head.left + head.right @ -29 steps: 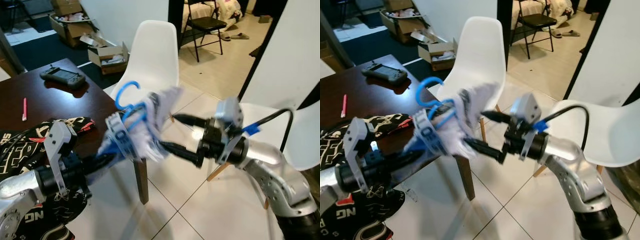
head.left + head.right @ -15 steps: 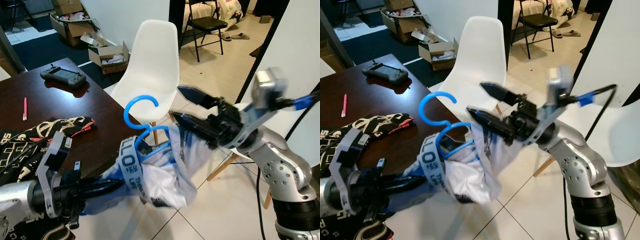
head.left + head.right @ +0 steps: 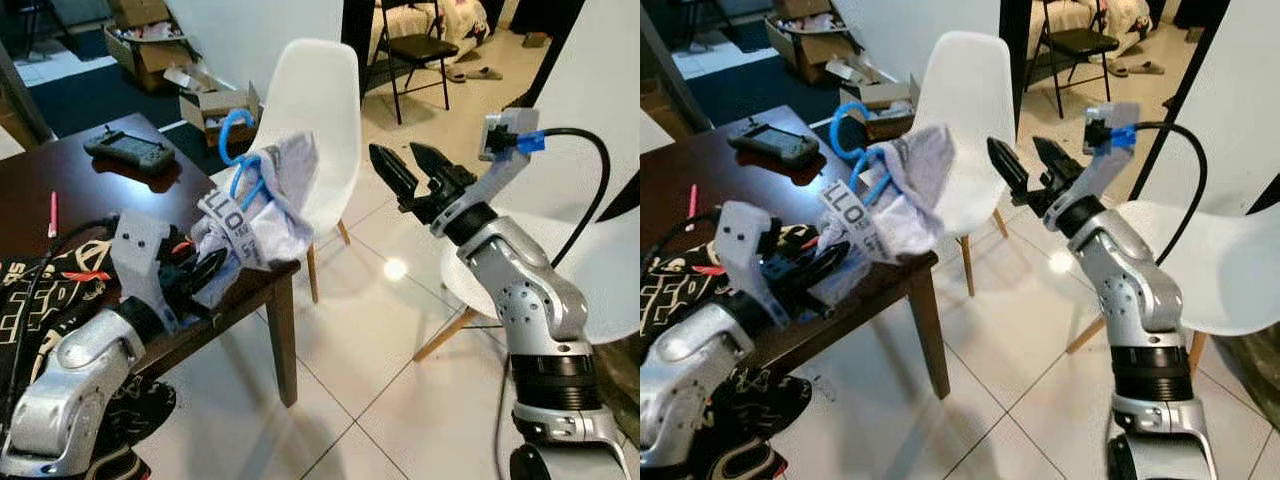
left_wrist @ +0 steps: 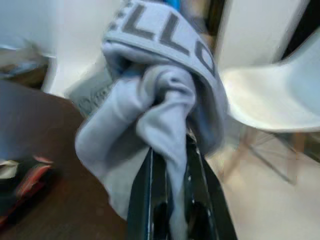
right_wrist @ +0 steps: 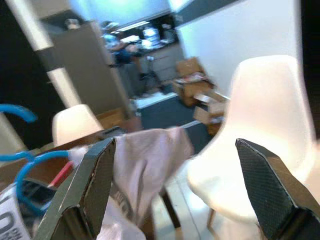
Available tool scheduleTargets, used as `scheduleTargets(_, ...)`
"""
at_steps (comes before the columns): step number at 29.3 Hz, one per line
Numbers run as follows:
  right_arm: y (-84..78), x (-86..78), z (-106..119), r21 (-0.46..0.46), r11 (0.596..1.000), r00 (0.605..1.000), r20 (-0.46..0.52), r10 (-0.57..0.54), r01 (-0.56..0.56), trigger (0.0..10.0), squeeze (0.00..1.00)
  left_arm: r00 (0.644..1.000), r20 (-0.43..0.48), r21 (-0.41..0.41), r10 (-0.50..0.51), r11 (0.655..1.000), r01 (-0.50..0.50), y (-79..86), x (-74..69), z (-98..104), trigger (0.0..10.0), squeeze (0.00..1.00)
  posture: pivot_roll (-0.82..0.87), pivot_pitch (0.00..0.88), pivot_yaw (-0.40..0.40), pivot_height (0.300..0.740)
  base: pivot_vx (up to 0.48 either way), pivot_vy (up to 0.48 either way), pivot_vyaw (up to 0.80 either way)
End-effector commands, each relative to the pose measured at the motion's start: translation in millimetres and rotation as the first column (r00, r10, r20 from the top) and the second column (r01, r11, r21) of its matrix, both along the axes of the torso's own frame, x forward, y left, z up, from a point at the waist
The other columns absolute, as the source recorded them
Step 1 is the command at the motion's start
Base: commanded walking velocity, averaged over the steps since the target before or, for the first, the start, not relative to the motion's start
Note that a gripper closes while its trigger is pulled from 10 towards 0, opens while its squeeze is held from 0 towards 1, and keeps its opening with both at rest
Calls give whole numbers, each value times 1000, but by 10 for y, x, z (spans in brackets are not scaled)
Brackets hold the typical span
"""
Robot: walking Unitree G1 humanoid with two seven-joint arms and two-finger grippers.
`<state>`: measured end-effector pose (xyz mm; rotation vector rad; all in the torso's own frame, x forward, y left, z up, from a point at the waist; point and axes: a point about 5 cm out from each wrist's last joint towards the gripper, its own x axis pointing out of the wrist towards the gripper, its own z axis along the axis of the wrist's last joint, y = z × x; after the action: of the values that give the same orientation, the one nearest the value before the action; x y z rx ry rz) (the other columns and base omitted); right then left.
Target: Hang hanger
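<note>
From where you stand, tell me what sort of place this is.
Most likely a lived-in home, a dining corner: a dark wooden table with white shell chairs, open cardboard boxes on the floor, and slippers by a folding chair in the next room.

I see a dark wooden table (image 3: 120,190) carrying a black handheld controller (image 3: 128,150), a pink pen (image 3: 52,214) and patterned black clothing (image 3: 45,285).

2 silver, segmented metal arms end in grippers, the left gripper (image 3: 205,275) and the right gripper (image 3: 412,170), each with 2 long black fingers. A white camera block with a blue connector (image 3: 508,136) tops the right wrist, trailing a black cable (image 3: 585,180).
</note>
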<state>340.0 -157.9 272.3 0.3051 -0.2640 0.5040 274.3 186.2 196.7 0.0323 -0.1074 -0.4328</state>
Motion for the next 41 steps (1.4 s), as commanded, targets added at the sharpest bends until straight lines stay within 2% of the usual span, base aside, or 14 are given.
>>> scheduleTargets(1,193,-29,-174,10,996,991,-103,90,-90,10000,0,997,32,56,71,996,-73,-142,51,-73,10000,0,52,113,4,740,0,0,0)
scheduleTargets(2,397,-106,-280,2,979,968,-149,202,-204,10000,0,992,58,123,107,986,-114,-255,81,-135,10000,0,47,111,4,740,0,0,0)
scheduleTargets(3,397,-106,-280,2,979,968,-149,202,-204,10000,0,992,58,123,107,986,-114,-255,81,-135,10000,0,47,111,4,740,0,0,0)
scheduleTargets(4,556,-187,-351,4,955,938,-183,293,-298,10000,0,989,84,176,123,975,-136,-346,99,-180,10000,0,47,111,4,740,0,0,0)
scheduleTargets(5,689,-261,-402,10,931,909,-209,360,-366,10000,0,981,134,255,138,952,-169,-413,118,-208,10000,0,45,111,3,740,0,0,0)
scheduleTargets(7,811,-325,-440,72,907,875,-243,419,-415,10000,0,965,224,357,136,910,-211,-480,129,-192,10000,0,39,109,5,740,0,0,0)
scheduleTargets(13,962,-417,-437,133,883,845,-257,469,-449,10000,0,934,322,382,154,882,-277,-590,148,-146,10000,0,34,105,6,740,0,0,0)
scheduleTargets(18,983,-418,-441,165,889,848,-270,456,-426,10000,0,919,367,385,144,876,-291,-669,129,-124,10000,0,33,104,6,740,0,0,0)
scheduleTargets(21,961,-383,-475,185,911,859,-305,410,-369,10000,0,889,433,396,147,855,-334,-727,123,-103,10000,0,34,107,5,740,0,0,0)
scheduleTargets(24,954,-377,-479,189,915,861,-314,400,-356,10000,0,882,448,397,149,850,-345,-741,125,-103,10000,0,34,107,5,740,0,0,0)
scheduleTargets(25,897,-313,-491,202,936,878,-335,341,-287,10000,0,868,477,396,142,846,-356,-774,117,-91,10000,0,34,107,5,740,0,0,0)
scheduleTargets(31,790,-216,-489,229,959,906,-349,242,-168,10000,0,859,493,387,137,850,-358,-817,90,-88,10000,0,38,110,4,740,0,0,0)
scheduleTargets(37,741,-178,-431,279,952,922,-324,215,-124,10000,0,863,488,389,132,852,-351,-844,67,-121,10000,0,38,115,5,740,0,0,0)
scheduleTargets(41,699,-166,-332,363,925,935,-275,224,-115,10000,0,869,482,397,115,855,-333,-885,36,-150,10000,0,38,117,4,740,0,0,0)
